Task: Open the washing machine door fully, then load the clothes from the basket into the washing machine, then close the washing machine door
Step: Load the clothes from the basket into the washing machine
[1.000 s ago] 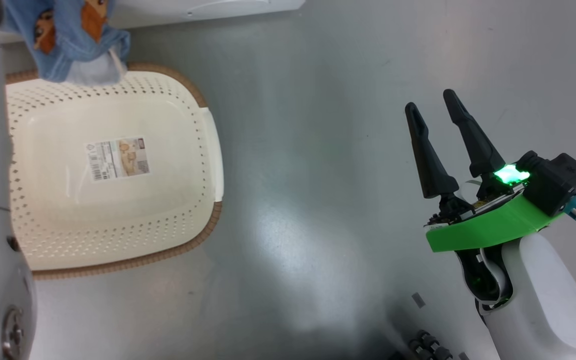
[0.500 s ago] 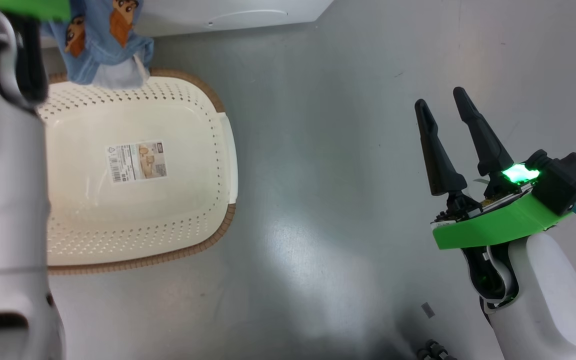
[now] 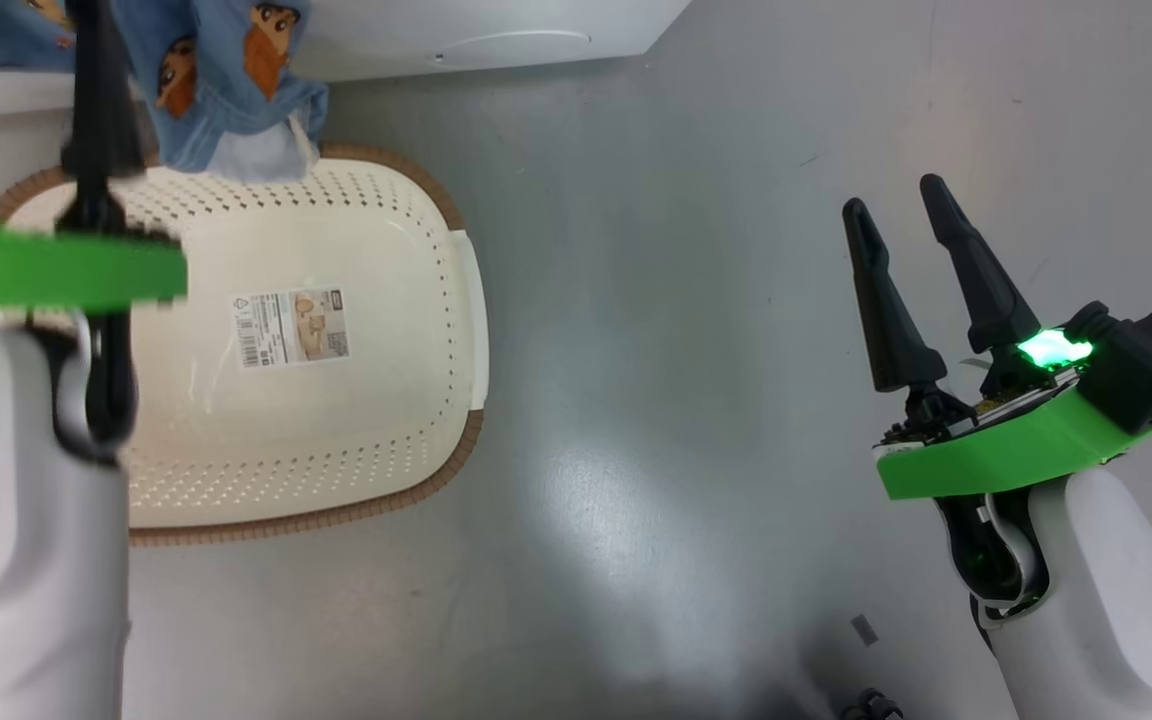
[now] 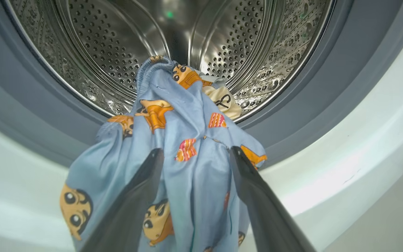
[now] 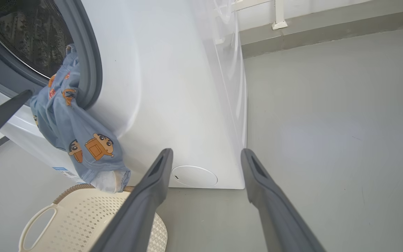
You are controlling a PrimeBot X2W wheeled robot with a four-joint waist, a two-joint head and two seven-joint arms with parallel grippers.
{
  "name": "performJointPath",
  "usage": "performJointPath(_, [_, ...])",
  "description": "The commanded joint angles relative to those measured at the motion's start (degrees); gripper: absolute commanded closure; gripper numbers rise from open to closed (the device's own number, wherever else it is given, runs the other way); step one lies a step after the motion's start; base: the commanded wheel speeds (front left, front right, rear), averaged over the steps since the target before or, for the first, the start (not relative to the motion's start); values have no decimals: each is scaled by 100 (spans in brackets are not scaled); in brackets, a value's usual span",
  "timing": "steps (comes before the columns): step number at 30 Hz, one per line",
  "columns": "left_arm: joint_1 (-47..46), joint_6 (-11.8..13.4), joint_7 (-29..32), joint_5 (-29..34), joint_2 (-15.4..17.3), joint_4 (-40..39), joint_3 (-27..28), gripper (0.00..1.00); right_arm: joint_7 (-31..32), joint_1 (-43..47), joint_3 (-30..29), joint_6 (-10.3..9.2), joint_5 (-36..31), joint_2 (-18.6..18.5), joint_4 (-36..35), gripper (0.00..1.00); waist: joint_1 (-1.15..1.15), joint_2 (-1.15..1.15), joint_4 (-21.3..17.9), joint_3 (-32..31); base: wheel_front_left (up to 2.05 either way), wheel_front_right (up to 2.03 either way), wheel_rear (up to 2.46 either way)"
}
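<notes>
And here's the left tool (image 4: 196, 151), both long dark fingers spread wide and gripping nothing, aimed straight into the mouth of the big white front-loading washing machine (image 5: 173, 87). The clothes (image 4: 187, 115), small soft light-blue garments with cream and orange cartoon prints, are draped over the blue-grey rubber gasket (image 4: 327, 91). The far end lies in the perforated steel drum (image 4: 110, 45). The near end hangs down the machine's front to the far rim of the cream-white perforated plastic basket (image 3: 436, 330); touching or not, I can't tell. Light, limp stuff, I'd say, nothing fragile, but it will sag and may slide out. Best pinched at the bunched fold on the lip. The left forearm reaches over the basket's left side. Over on the right, the right tool (image 3: 893, 193) hovers above the grey floor (image 3: 686, 350), 2 fingers parted, empty, well apart from the basket.
</notes>
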Motion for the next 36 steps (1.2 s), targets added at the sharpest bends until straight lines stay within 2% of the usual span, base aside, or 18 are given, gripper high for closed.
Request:
performJointPath(1, [320, -12, -28, -18, 209, -278, 164, 0, -26, 200, 59, 9, 36, -36, -149, 0, 0, 0, 1, -9, 0, 0, 0])
performJointPath(8, [1605, 146, -28, -32, -26, -1182, 371, 0, -26, 251, -7, 9, 13, -35, -191, 0, 0, 0, -28, -68, 0, 0, 0])
performJointPath(15, [2460, 63, -28, 115, -202, -1882, 588, 0, -26, 297, -80, 9, 10, -75, -203, 0, 0, 0, -17, -101, 0, 0, 0])
performJointPath(23, [2871, -33, -28, 182, -394, -1950, 727, 0, -26, 351, -81, 9, 7, -127, -175, 0, 0, 0, 25, -184, 0, 0, 0])
performJointPath(36, [2772, -105, -28, 333, -469, -1625, 837, 0, -26, 344, -109, 9, -14, -123, -198, 0, 0, 0, -10, -187, 0, 0, 0])
